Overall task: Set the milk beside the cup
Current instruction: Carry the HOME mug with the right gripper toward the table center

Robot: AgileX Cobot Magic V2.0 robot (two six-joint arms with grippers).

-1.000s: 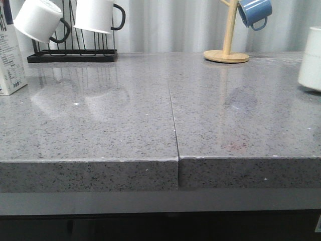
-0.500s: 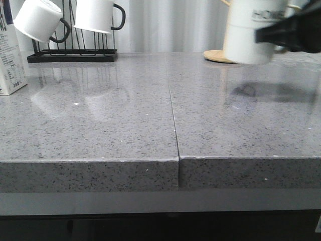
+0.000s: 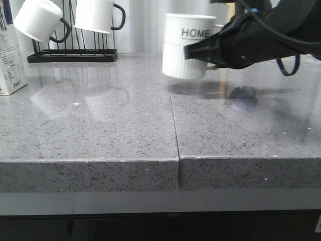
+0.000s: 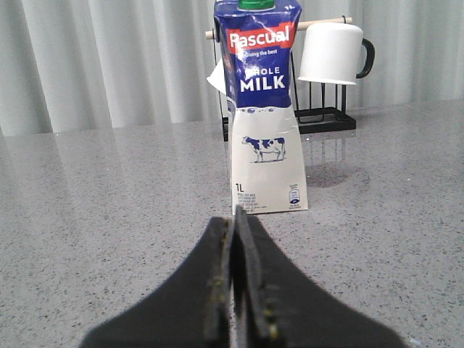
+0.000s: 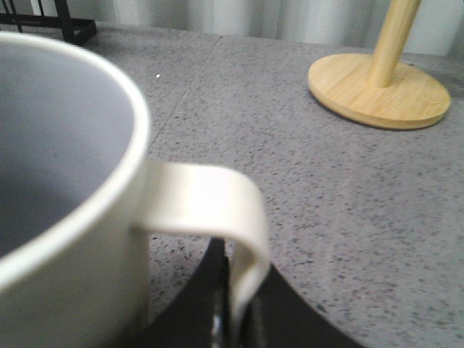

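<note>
The cup (image 3: 188,45), white and ribbed with "HOME" in black, hangs just above the counter's middle, near the back. My right gripper (image 3: 208,52) is shut on its squared white handle (image 5: 217,196), which shows pinched between the black fingers (image 5: 203,290) in the right wrist view. The milk (image 3: 10,60) stands upright at the far left edge of the counter, cut off by the frame. In the left wrist view the milk (image 4: 262,116) faces me, blue top and cow picture showing. My left gripper (image 4: 237,217) is shut and empty, a short way in front of the carton.
A black wire rack (image 3: 72,55) at the back left carries two white mugs with black handles (image 3: 95,15). A round wooden stand base (image 5: 377,90) sits behind the cup. A seam (image 3: 173,120) splits the grey speckled counter, whose front edge (image 3: 150,160) runs across.
The right arm has come in from the right, carrying the cup leftward to the counter's middle. The milk and the rack have not moved.
</note>
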